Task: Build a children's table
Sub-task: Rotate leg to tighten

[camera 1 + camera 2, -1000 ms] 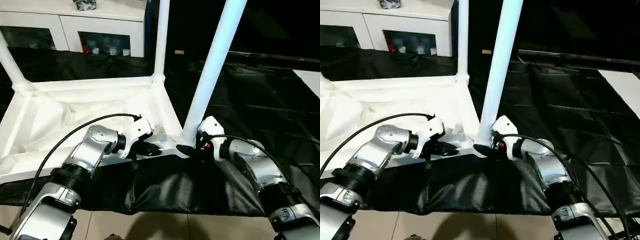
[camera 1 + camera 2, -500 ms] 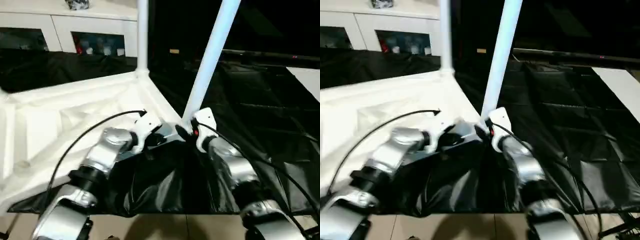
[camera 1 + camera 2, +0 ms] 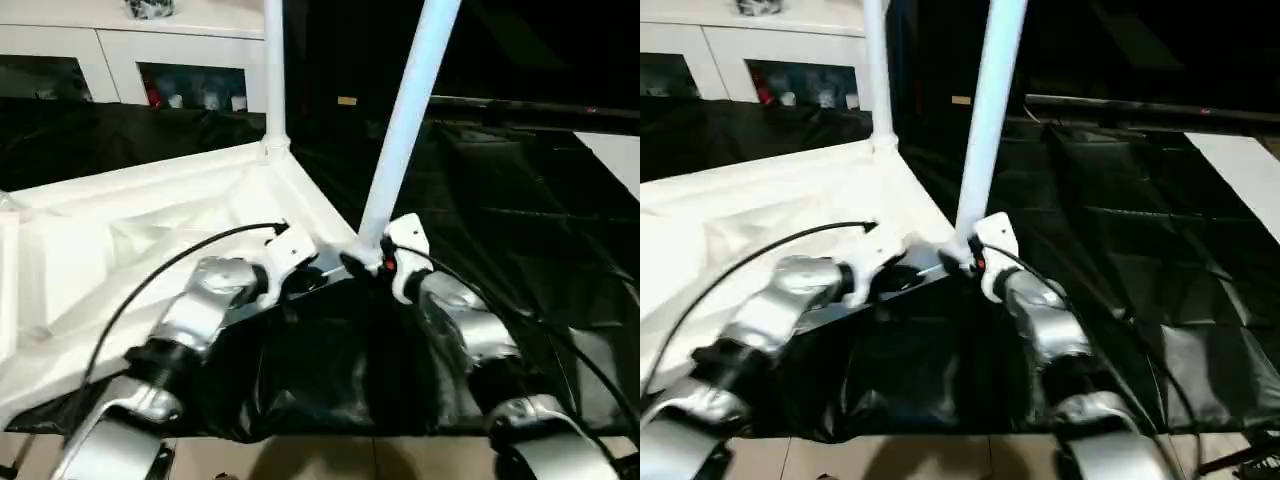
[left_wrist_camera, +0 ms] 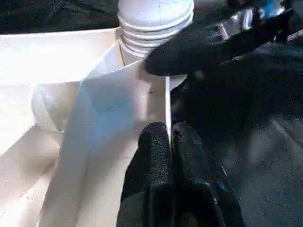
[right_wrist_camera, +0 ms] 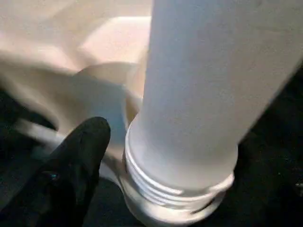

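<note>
— How are your arms sitting?
— Both are reaching to the table's [image 3: 150,220] near right corner; your left gripper [image 4: 168,137] is pinching its rim, jaws together.
— And the right?
— Your right gripper [image 3: 362,266] is opening wider beside the leg [image 3: 405,120], letting go.

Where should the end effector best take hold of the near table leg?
Probably low on the leg, just above its ribbed foot in the corner socket, coming from the robot's side: the tube there is round, bare and nearly upright.

Silver forearms [image 3: 205,305], black cables, black claw fingers [image 4: 156,156].
</note>
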`<state>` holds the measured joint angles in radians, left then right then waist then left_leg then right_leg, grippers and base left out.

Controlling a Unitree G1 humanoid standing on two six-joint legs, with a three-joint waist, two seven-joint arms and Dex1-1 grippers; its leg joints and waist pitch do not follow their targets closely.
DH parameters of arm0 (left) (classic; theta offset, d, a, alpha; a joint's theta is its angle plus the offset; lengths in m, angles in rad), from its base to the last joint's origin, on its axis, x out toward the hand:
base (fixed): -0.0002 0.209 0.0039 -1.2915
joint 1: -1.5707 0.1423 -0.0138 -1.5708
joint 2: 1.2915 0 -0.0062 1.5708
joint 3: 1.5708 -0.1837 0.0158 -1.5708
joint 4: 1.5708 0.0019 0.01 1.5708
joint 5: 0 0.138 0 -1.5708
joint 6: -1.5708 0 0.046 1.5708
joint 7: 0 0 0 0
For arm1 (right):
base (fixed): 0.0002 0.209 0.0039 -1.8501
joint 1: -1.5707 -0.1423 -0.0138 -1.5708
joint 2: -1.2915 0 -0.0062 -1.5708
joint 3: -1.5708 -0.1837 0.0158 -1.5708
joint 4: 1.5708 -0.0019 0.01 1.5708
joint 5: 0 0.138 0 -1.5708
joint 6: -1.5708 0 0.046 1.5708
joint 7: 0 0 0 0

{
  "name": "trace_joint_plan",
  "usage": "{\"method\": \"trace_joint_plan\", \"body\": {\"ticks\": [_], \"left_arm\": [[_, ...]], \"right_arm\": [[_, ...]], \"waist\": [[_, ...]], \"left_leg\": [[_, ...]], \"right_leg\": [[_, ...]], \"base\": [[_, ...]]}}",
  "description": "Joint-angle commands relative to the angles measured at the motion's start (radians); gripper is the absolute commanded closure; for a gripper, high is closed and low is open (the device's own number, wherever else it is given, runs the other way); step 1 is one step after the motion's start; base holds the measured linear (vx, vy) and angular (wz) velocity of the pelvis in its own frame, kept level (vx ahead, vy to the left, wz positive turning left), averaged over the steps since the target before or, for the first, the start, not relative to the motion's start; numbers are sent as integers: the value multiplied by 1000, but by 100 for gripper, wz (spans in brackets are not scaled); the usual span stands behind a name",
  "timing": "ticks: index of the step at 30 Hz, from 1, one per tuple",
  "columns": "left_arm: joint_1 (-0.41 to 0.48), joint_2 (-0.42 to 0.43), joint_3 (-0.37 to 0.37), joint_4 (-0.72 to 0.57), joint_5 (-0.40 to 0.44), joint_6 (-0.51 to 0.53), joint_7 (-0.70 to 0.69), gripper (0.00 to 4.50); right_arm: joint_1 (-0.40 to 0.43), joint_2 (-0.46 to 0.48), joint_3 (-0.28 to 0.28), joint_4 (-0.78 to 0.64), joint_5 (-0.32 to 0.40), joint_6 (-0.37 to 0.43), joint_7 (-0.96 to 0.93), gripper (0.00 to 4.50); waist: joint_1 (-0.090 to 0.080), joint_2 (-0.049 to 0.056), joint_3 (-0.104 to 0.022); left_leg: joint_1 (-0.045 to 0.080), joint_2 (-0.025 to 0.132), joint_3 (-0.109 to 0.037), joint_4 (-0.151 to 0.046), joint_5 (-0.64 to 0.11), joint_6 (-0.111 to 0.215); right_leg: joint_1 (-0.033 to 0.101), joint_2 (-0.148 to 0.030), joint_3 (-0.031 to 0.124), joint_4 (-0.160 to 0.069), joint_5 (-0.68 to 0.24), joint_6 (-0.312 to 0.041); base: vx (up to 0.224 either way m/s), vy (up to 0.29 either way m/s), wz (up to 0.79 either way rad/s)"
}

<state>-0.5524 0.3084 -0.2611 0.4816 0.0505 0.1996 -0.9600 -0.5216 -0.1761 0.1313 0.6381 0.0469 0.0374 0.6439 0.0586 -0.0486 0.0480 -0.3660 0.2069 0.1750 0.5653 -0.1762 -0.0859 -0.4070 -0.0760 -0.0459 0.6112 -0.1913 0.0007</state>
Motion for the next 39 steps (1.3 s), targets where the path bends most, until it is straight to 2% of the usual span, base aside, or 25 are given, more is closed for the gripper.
{"method": "trace_joint_plan", "body": {"ticks": [1, 3, 4, 5, 7, 12, 14, 18, 24, 26, 29, 32, 34, 37, 39], "left_arm": [[37, 20, -29, -20, -50, -34, -121, 450], [44, 32, -29, -29, -56, -37, -145, 450], [49, 46, -31, -34, -64, -48, -173, 450], [50, 50, -32, -35, -67, -52, -186, 450], [58, 75, -40, -50, -80, -49, -236, 450], [64, 98, -41, -67, -100, -51, -295, 450], [65, 111, -42, -77, -108, -46, -328, 450], [62, 124, -47, -83, -118, -34, -357, 450], [59, 124, -48, -74, -115, -40, -367, 450], [60, 126, -51, -72, -116, -40, -369, 450], [60, 127, -52, -71, -116, -36, -370, 450], [60, 124, -50, -66, -113, -37, -364, 450], [57, 103, -34, -46, -92, -33, -291, 450], [54, 96, -30, -39, -86, -33, -268, 450], [44, 68, -13, -22, -74, -24, -197, 450]], "right_arm": [[24, -51, 40, -69, 19, -25, 162, 41], [35, -74, 47, -85, 24, -30, 214, 41], [48, -100, 62, -102, 28, -48, 276, 41], [53, -111, 69, -107, 27, -56, 300, 41], [62, -148, 94, -114, 35, -64, 393, 41], [67, -172, 110, -124, 54, -76, 472, 41], [64, -169, 105, -131, 66, -69, 497, 57], [60, -169, 107, -141, 88, -59, 540, 88], [71, -175, 116, -150, 90, -58, 575, 137], [77, -178, 117, -156, 90, -54, 582, 142], [79, -179, 116, -157, 91, -54, 582, 173], [81, -176, 115, -154, 89, -53, 579, 177], [89, -151, 106, -144, 81, -43, 526, 179], [90, -145, 105, -141, 78, -43, 513, 181], [87, -117, 95, -117, 54, -33, 429, 181]], "waist": [[9, -5, -59], [12, -4, -59], [12, 2, -60], [14, 4, -59], [15, -1, -60], [20, -4, -56], [21, -7, -56], [26, -5, -58], [28, -4, -61], [29, -4, -61], [30, -5, -60], [30, -6, -60], [30, -5, -60], [28, -6, -57], [26, -7, -51]], "left_leg": [[3, 20, 5, -54, -148, 55], [5, 22, 6, -53, -140, 64], [7, 22, 6, -52, -141, 65], [9, 23, 5, -53, -144, 64], [10, 23, 7, -51, -156, 70], [14, 24, 8, -54, -197, 52], [12, 24, 7, -54, -196, 50], [13, 24, 7, -53, -174, 53], [12, 22, 8, -49, -143, 61], [14, 23, 9, -49, -151, 61], [12, 23, 8, -49, -155, 59], [13, 22, 8, -49, -158, 56], [13, 22, 8, -49, -163, 53], [13, 22, 7, -52, -195, 41], [16, 22, 5, -56, -238, 24]], "right_leg": [[50, -53, 38, -67, -117, -201], [51, -52, 38, -61, -80, -217], [51, -50, 37, -60, -61, -227], [51, -50, 37, -59, -56, -228], [52, -50, 37, -57, -51, -240], [49, -54, 39, -66, -152, -230], [49, -54, 39, -66, -160, -225], [49, -53, 38, -61, -132, -228], [52, -52, 37, -54, -76, -245], [51, -52, 37, -56, -87, -245], [52, -53, 37, -56, -99, -240], [52, -53, 37, -57, -107, -238], [50, -53, 37, -57, -111, -237], [50, -54, 38, -63, -166, -224], [46, -56, 39, -74, -254, -203]], "base": [[0, 0, 0], [26, 0, 1], [0, 0, 0], [0, 0, 0], [0, 0, 0], [0, 0, 0], [0, 0, 0], [0, 0, 0], [0, 0, 0], [0, 0, 0], [0, 0, 0], [0, 0, 0], [0, 0, 0], [0, 0, 0], [0, 0, 0]]}}
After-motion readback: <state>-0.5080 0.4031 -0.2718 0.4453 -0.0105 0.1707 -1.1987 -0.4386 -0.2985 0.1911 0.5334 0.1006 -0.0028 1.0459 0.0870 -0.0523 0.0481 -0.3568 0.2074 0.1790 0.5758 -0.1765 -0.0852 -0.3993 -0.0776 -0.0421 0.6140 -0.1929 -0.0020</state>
